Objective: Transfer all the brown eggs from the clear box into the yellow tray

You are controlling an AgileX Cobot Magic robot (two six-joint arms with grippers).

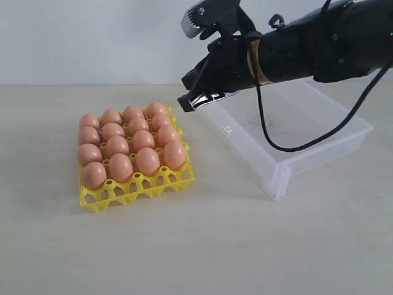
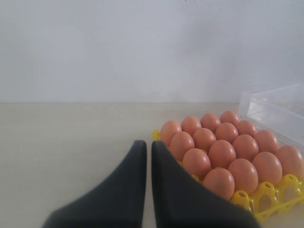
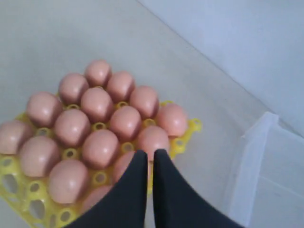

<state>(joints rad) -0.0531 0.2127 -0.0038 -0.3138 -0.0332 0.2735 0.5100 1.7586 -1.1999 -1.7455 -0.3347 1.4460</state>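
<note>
Sixteen brown eggs (image 1: 130,146) in the yellow tray (image 1: 141,188), clear box (image 1: 331,144) alongside (left gripper (image 2: 148,147) and right gripper (image 3: 149,156) both pressed together)

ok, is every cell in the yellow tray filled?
Yes: in the exterior view the front row of cells of the yellow tray is full, and the brown eggs fill the rows behind it.
</note>
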